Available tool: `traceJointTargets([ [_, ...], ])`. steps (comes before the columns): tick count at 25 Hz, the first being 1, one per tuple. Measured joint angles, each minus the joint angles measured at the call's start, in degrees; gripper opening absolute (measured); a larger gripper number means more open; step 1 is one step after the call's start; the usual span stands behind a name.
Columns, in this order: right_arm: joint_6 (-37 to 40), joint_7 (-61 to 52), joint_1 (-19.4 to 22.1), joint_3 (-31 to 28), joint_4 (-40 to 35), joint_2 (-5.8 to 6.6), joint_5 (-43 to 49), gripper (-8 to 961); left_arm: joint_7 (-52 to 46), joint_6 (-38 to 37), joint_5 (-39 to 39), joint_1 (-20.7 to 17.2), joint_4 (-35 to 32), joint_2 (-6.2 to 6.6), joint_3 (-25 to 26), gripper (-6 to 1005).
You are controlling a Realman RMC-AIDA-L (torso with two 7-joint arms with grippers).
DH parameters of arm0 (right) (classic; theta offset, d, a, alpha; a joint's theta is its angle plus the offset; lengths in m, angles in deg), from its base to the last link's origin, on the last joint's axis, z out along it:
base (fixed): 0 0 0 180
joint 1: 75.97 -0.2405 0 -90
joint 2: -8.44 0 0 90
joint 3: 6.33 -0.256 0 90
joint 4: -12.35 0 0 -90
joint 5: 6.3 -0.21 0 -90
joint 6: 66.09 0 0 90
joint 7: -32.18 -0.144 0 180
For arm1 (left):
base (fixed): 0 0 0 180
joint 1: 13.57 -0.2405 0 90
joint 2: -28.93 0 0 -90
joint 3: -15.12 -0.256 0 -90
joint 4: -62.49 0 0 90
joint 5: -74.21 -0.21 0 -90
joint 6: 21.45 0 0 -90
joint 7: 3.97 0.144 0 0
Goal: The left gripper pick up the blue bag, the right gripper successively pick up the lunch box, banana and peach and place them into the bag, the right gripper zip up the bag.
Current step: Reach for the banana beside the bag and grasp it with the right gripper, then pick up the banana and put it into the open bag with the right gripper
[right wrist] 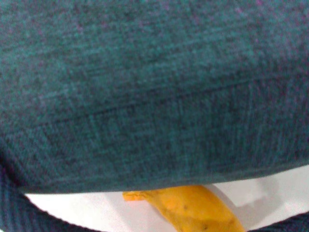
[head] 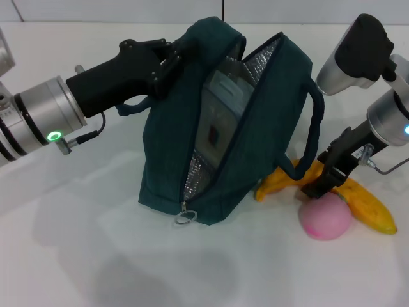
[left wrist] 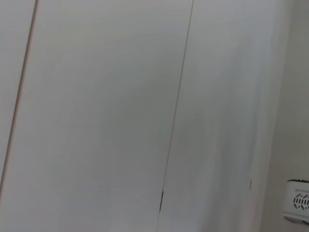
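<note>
The left tool (head: 167, 64) grips the blue bag's (head: 172, 147) top; the right tool (head: 323, 185), grip unclear, sits on the banana (head: 367, 206) above the peach (head: 326, 216).

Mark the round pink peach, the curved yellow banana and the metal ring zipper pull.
Round pink peach (head: 326, 216), head view, middle of its top.
Curved yellow banana (head: 365, 203), head view, exposed right half.
Metal ring zipper pull (head: 185, 218), head view, ring rim.

I see a plain white desk (head: 96, 256) with soft shadows on it under even light. Behind it stand pale wall panels (left wrist: 96, 106) split by thin vertical seams, and a small white vented device (left wrist: 297, 200) sits near one edge.
</note>
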State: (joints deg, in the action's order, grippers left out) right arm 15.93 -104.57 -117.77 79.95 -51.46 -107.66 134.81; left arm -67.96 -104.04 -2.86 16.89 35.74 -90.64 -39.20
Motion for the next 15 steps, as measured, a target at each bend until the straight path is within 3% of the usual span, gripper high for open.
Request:
traceJointTargets([
  [12, -2.09, -0.01, 0.4, -0.68, 1.12, 0.01, -0.45, 715, 0.58, -0.06, 1.28, -0.37, 0.29, -0.02, 0.0, 46],
  [15, -2.29, -0.01, 0.8, -2.18, 0.63, 0.09, -0.83, 573, 0.8, -0.1, 1.33, -0.47, 0.31, 0.02, 0.0, 45],
])
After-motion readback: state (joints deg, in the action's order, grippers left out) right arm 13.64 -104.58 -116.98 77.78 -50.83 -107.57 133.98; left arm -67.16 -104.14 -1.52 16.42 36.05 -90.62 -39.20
